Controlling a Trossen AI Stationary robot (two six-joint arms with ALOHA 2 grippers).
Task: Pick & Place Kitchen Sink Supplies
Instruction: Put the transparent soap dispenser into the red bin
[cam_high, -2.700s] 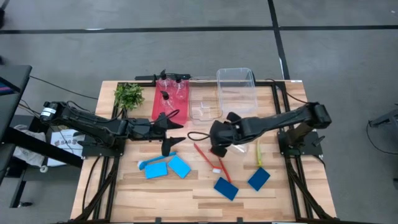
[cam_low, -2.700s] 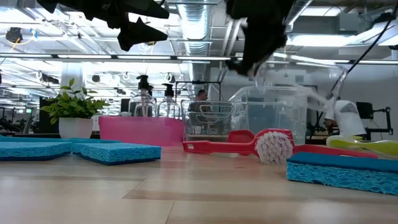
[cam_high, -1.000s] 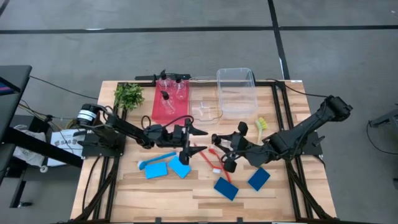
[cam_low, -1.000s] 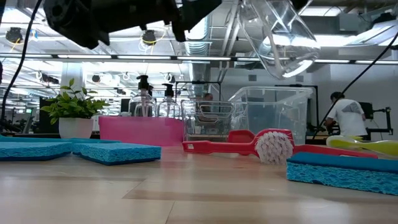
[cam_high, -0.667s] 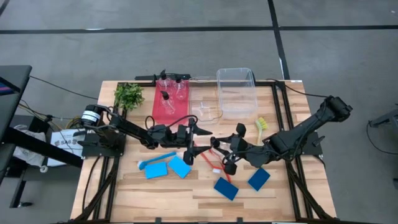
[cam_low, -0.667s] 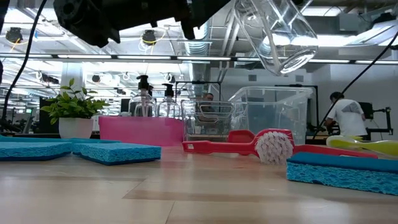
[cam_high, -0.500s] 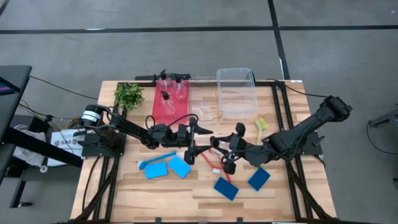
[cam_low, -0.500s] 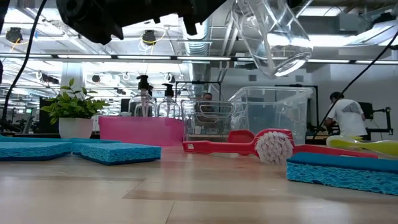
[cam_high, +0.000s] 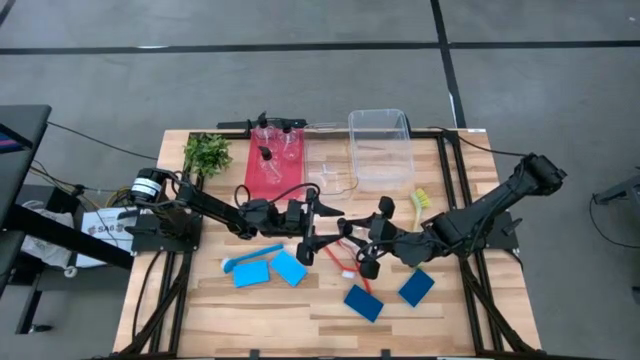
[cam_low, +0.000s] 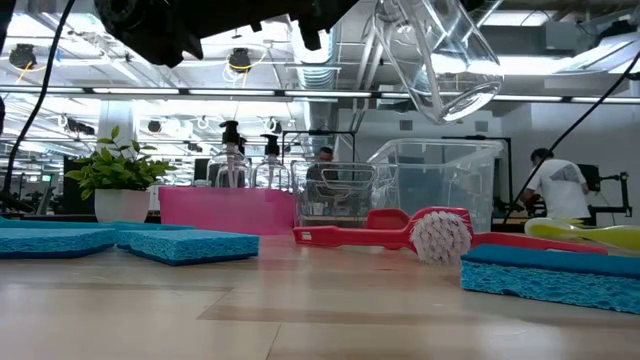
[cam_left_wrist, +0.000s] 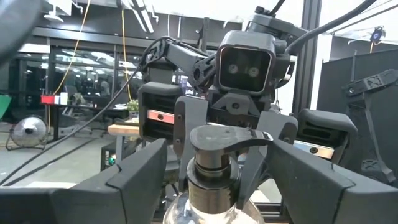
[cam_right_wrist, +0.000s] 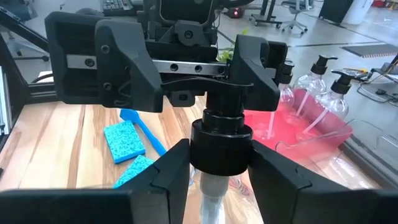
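done: three pump bottles (cam_high: 275, 140) stood in the pink bin (cam_high: 272, 172), beyond both pincers
in hand: fourth clear pump bottle (cam_right_wrist: 219, 146) clamped at the neck by right pincer (cam_high: 372, 236), held above the bench (cam_high: 300, 310); smooth clear body, black ribbed collar
left pincer (cam_high: 312, 229): spread wide around the pump head, nothing gripped
left: porous flat sponges (cam_high: 288, 267), slim bristled brushes (cam_high: 340, 255), under and beside the pincers

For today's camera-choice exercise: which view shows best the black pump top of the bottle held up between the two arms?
The right wrist view: the pump top sits centred between the right tool's dark fingers. The left wrist view shows it too, with only the clear body cut off below. The low view shows only the clear body; the high view hides it among the arms.
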